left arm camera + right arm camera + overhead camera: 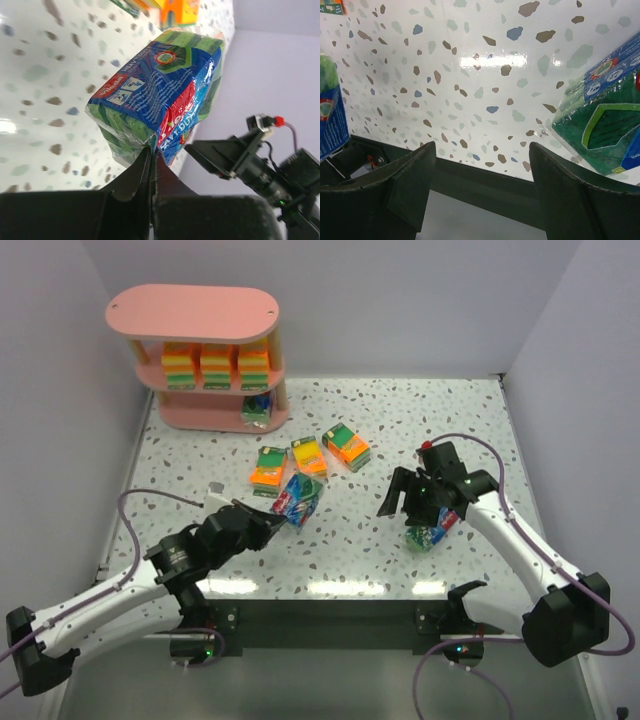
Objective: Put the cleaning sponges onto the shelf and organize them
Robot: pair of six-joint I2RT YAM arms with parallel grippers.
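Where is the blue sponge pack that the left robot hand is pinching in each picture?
Top external: the blue pack is near the middle, at the tip of the left gripper.
Left wrist: the blue pack fills the center, pinched at its bottom edge.
Right wrist: probably the blue sliver at the far left edge.
Shared landmark: the speckled table.

The left arm is reaching from the lower left of the overhead view toward its centre. Its left gripper is pinching the wrapper edge of a blue-green sponge pack, fingers pressed tight together. The right arm is angling up from the lower right. The right gripper is pointing left with its fingers spread wide apart, gripping nothing.
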